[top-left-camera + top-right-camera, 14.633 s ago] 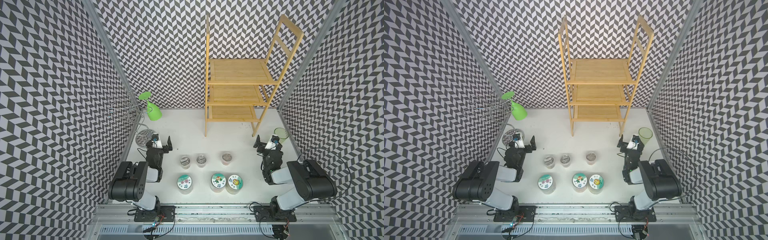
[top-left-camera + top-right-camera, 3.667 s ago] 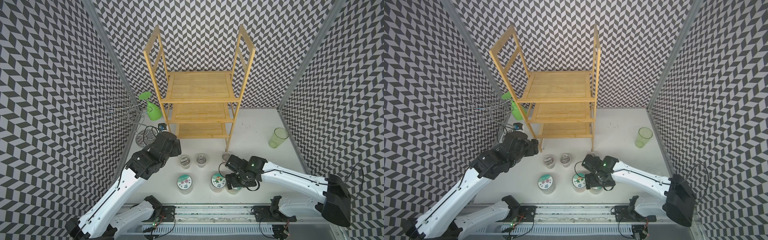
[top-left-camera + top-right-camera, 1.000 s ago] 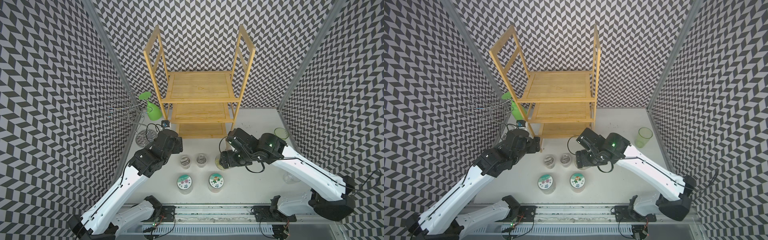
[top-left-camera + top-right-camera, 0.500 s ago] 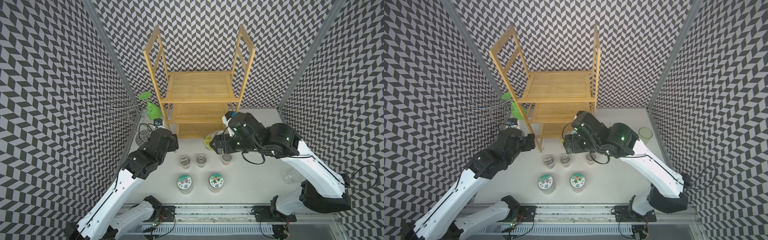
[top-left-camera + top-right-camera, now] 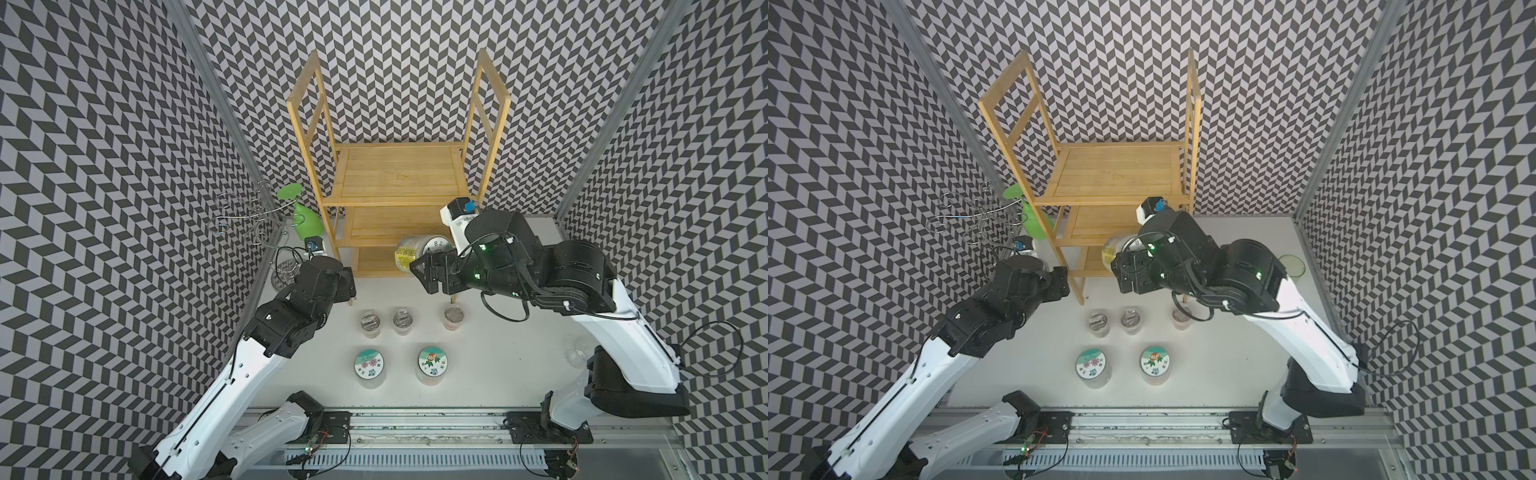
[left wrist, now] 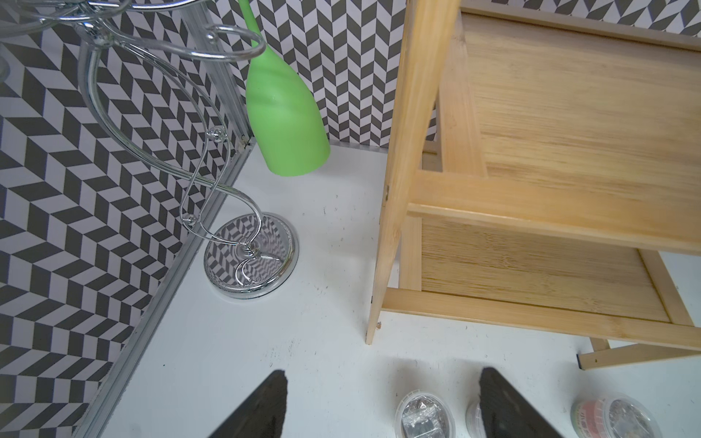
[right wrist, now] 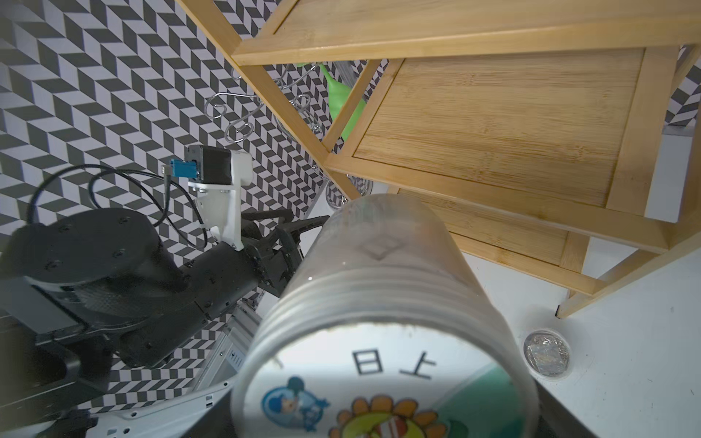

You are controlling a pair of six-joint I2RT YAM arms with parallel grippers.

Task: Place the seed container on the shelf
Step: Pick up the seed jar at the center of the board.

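The seed container (image 5: 419, 253) is a clear jar with a sunflower picture on its white lid. My right gripper (image 5: 424, 262) is shut on it and holds it tilted above the table, just in front of the lower tiers of the shelf (image 5: 395, 178). The jar (image 7: 383, 295) fills the right wrist view, its lid toward the camera and the shelf (image 7: 493, 113) behind it. In a top view the arm partly hides the jar (image 5: 1113, 249). My left gripper (image 5: 347, 286) hangs open and empty near the shelf's front left leg, and its fingertips (image 6: 278, 379) frame a small clear tub.
A silver wire stand (image 5: 253, 216) and a green bottle (image 5: 307, 220) stand left of the shelf. Three small clear tubs (image 5: 402, 320) sit in a row before it, with two lidded jars (image 5: 369, 365) nearer the front. A green cup (image 5: 1291, 266) is at the right.
My right arm has lifted the seed container from beside the other lidded jars, up and left to the shelf's front. My left gripper has risen near the shelf's left leg.
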